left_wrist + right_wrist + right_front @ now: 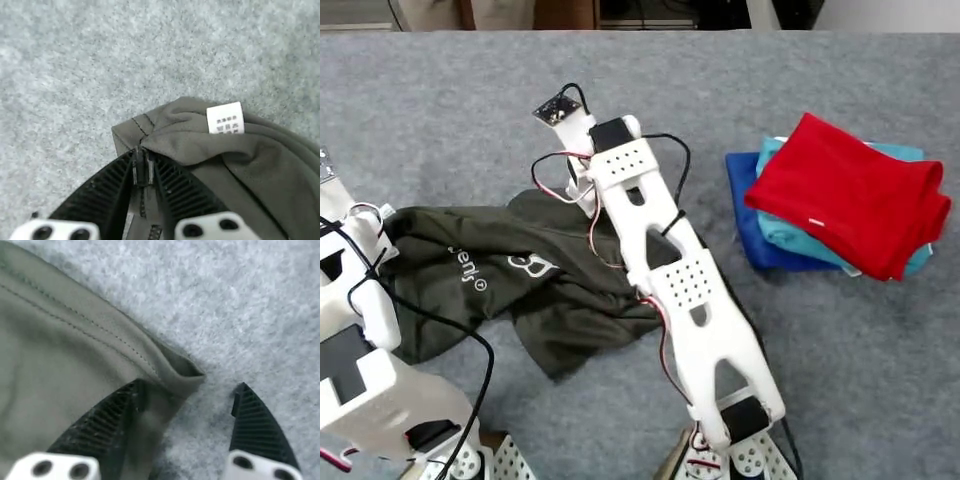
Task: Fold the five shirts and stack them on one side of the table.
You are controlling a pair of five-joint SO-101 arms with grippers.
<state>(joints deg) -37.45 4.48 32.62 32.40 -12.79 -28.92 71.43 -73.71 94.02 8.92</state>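
A dark olive shirt (520,280) lies crumpled on the grey table cover, left of centre. My left gripper (142,161) is shut on one corner of the olive shirt (240,160), beside a white label (225,118); in the high view the left gripper (378,228) sits at the cloth's left end. My right gripper (190,390) is open at the far edge of the shirt (60,350), with one finger over the hem and the other on bare cover. The right gripper (576,185) hangs over the cloth's upper edge.
Three folded shirts are stacked at the right: red (845,190) on top, teal (790,235) under it, blue (750,215) lowest. The right arm (670,270) crosses the olive shirt's right part. Bare grey cover (450,120) spreads at the back left.
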